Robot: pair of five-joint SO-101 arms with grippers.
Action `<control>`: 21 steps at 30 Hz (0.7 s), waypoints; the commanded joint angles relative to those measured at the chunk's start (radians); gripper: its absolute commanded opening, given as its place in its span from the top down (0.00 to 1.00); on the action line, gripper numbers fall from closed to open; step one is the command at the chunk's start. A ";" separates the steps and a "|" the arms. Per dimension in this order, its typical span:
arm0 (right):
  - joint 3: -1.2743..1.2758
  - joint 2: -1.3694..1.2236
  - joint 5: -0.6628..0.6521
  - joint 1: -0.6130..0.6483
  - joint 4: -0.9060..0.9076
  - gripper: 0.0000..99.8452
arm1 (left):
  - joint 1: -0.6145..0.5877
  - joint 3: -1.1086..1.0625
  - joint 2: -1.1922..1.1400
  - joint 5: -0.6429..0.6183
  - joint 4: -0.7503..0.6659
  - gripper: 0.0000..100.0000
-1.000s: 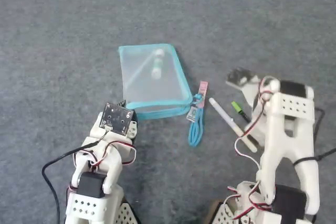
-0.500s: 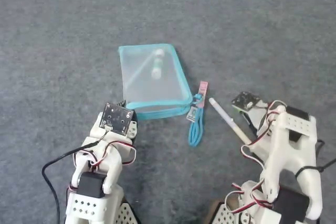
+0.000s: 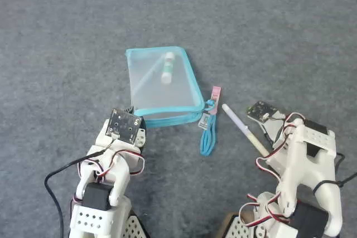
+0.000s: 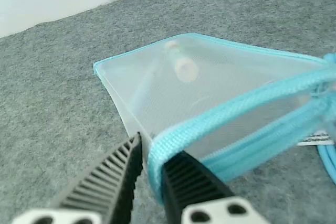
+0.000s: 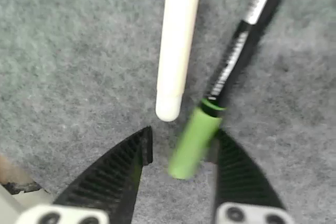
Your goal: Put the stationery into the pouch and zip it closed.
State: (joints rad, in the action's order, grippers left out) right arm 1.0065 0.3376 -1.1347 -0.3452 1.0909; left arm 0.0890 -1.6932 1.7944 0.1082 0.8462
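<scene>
Between the right jaws lies the green pen [image 5: 193, 142], cap end first. The jaws are open wide, one on each side of the cap, and one tip looks v. close to it. The pen's long line runs straight out from the jaws: green cap at my end, black body pointing away at a small slant. So the jaws sit across the pen, not along it. I think that's what the grab needs, a plain squeeze w/o any turn of the wrist.

The white pen [image 5: 178, 40] lies just beside it, almost the same way round. Its round end is a bit ahead of the jaw tips, nearer the other jaw. I guess it could get bumped if I push fwd, so I'd close right where I am.

From up top, the white pen [image 3: 245, 129] lies flat on the table [image 3: 67, 37]. One end points up toward the pouch [image 3: 162, 85], the other back at the right arm. That arm is by far the nearer one to both pens.

The left jaws are closed on the pouch's blue zip edge at its near corner. The pouch is lifted at that corner, with its mouth on my side and a glue stick [image 3: 166, 69] inside. It's well apart from the pens, w/ a blue cord [image 3: 208, 135] between.
</scene>
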 commanded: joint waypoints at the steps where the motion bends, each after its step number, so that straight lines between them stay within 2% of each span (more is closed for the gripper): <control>1: 0.002 0.036 -0.015 -0.010 -0.007 0.96 | -0.009 0.007 0.009 -0.006 0.005 0.99; 4: -0.015 0.039 -0.008 -0.010 0.007 0.99 | -0.009 0.007 0.008 -0.006 0.005 0.99; 15: -0.302 0.039 0.245 -0.007 0.182 0.99 | -0.008 0.007 0.008 -0.006 0.005 0.99; 21: -0.336 0.039 0.353 0.015 0.176 0.99 | -0.008 0.007 0.008 -0.006 0.005 0.99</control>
State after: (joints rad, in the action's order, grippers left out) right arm 0.7288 0.3360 -0.8416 -0.3468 1.2689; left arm 0.0890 -1.6932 1.7944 0.1082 0.8462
